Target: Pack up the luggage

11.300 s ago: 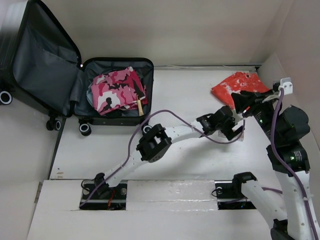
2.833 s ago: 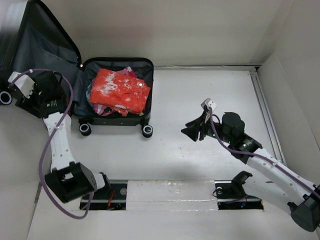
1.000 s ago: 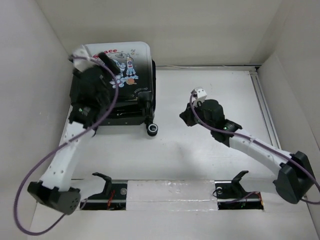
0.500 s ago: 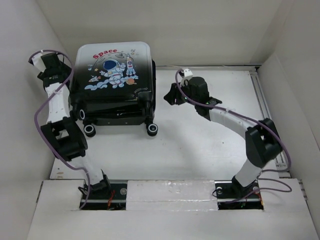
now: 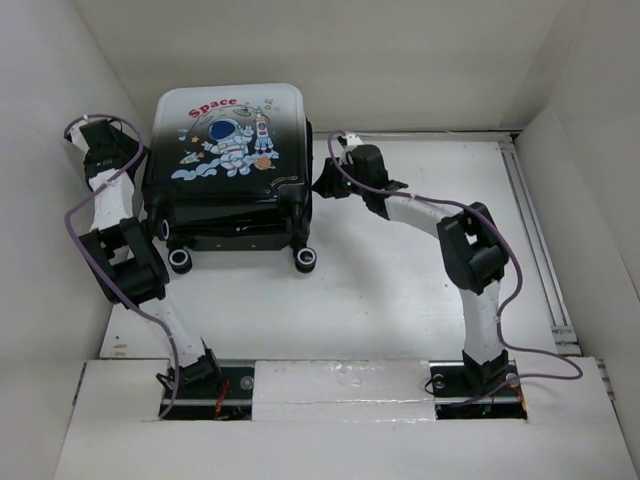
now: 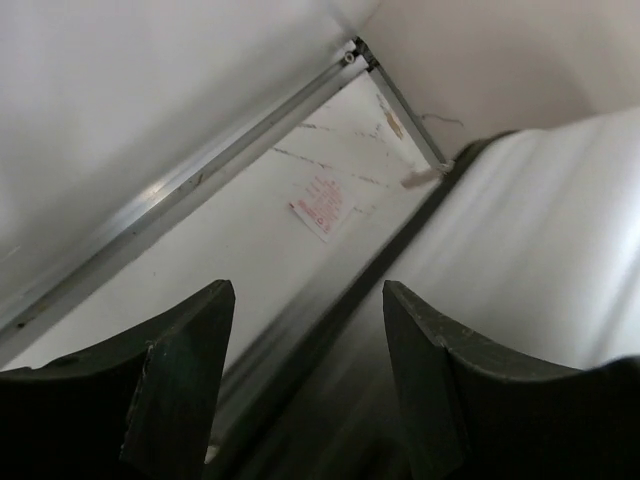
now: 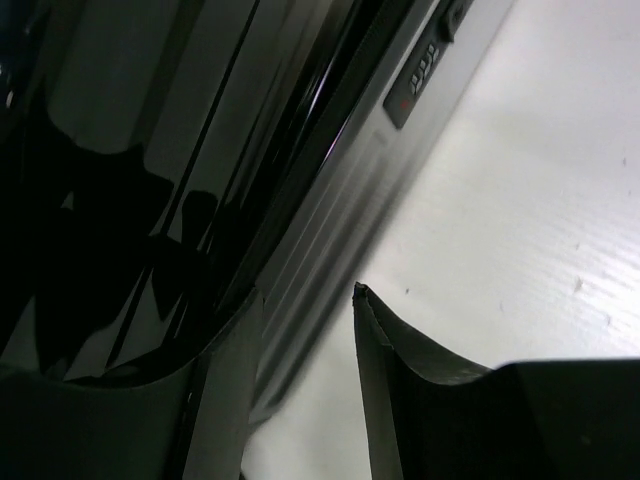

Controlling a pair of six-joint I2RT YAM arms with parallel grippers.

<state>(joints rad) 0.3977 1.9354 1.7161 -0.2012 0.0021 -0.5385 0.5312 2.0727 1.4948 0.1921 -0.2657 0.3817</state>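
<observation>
The luggage point(image 5: 225, 150) lies shut at the back left of the table, astronaut and red "Space" print facing up, two caster wheels point(image 5: 180, 260) toward me. My left gripper point(image 5: 112, 152) is open and empty beside its left side, near the left wall. In the left wrist view point(image 6: 305, 300) a blurred pale-to-dark surface point(image 6: 540, 230) fills the right. My right gripper point(image 5: 322, 186) is open at the luggage's right side. In the right wrist view point(image 7: 305, 295) the glossy black shell point(image 7: 150, 150) is close on the left and one finger point(image 7: 215, 400) overlaps its edge. The contents are hidden.
White walls enclose the table on the left, back and right. A metal rail point(image 6: 190, 185) runs along the wall foot by the left gripper, with a small label point(image 6: 320, 205) on the floor. The luggage's combination lock point(image 7: 420, 75) faces the right gripper.
The lid, open earlier over red and pink clothes, is now shut. In the last half second my right gripper moved left up to the luggage's right side; the left gripper shifted slightly.
</observation>
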